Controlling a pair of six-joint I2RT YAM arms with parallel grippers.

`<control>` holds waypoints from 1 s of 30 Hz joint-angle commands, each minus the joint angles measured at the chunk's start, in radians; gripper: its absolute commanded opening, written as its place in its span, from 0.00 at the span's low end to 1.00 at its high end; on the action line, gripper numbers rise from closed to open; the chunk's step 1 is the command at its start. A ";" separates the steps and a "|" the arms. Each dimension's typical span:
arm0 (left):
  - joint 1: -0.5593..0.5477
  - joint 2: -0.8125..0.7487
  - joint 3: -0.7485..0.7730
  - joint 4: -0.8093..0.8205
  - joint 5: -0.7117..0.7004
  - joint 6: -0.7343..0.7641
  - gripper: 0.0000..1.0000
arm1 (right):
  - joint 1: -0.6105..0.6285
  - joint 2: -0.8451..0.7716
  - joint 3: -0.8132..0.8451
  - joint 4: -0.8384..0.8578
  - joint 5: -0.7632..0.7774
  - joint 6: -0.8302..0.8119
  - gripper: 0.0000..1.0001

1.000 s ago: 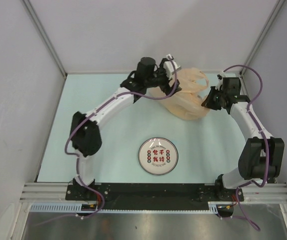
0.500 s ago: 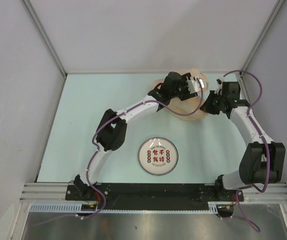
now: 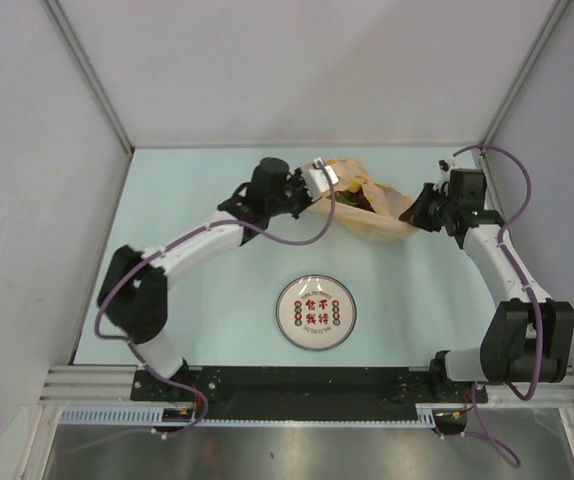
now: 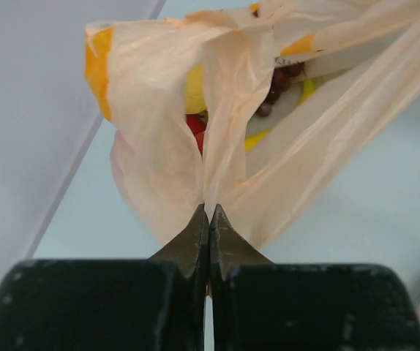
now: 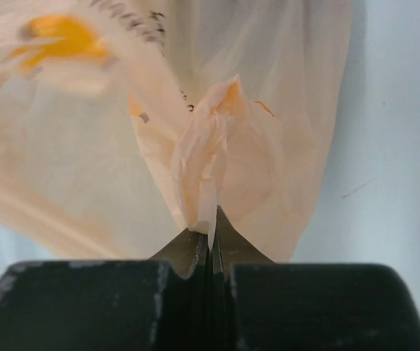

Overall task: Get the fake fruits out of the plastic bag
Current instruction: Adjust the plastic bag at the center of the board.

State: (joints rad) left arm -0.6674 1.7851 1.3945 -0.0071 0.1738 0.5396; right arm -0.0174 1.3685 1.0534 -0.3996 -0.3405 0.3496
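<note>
A: While both arms reach to the far side of the worktop [image 3: 217, 300], what does each claw have?

B: The left claw [image 4: 208, 219] has its tips pressed together on a gathered fold of the plastic bag [image 3: 379, 218]. The thin film fans upward from the pinch. The right claw [image 5: 211, 235] is closed the same way on a bunched crease at the bag's opposite side.

A: Where does the bag sit?

B: It is near the back wall, right of centre, stretched between the two claws. From above, it is a crinkled pale-orange heap. I cannot tell whether its underside rests on the worktop.

A: And the fake fruits [image 3: 352, 197]?

B: All that I can see are inside the bag. From above, dark red and yellow show through the end nearest the left claw. The left wrist camera looks into the opening. It shows a yellow curved surface above a patch of red, with the dark beads of the grape bunch [image 4: 272, 84] to the right. More yellow sits lower down, and I cannot tell which fruit that is.

A: Is anything showing in the right wrist view?

B: Only translucent film with blurred orange printing. No fruit can be made out there.

A: What else is on the worktop?

B: A round white plate [image 3: 315, 313] with red characters sits near the middle. It is well apart from the bag and closer to the arm bases.
</note>
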 commanded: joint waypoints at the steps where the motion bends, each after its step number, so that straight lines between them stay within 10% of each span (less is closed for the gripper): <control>1: 0.087 -0.236 -0.237 -0.039 0.038 -0.107 0.00 | -0.009 -0.029 -0.036 0.024 0.026 -0.008 0.00; 4: 0.089 -0.273 -0.270 -0.068 0.084 -0.142 0.02 | 0.003 0.001 -0.036 0.034 0.015 -0.006 0.00; 9: 0.091 -0.305 -0.226 -0.160 0.151 -0.266 0.54 | 0.014 0.026 -0.026 0.044 0.014 -0.012 0.00; 17: 0.080 -0.357 -0.138 -0.160 0.392 -0.484 0.68 | 0.014 0.023 -0.026 0.041 0.026 -0.014 0.00; 30: 0.014 -0.072 0.116 -0.045 0.345 -0.648 0.72 | 0.031 -0.012 -0.027 0.035 0.031 -0.012 0.00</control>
State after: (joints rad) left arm -0.6415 1.6604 1.4403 -0.0807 0.5003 -0.0120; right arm 0.0208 1.3933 1.0248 -0.3832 -0.3195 0.3397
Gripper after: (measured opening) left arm 0.712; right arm 0.010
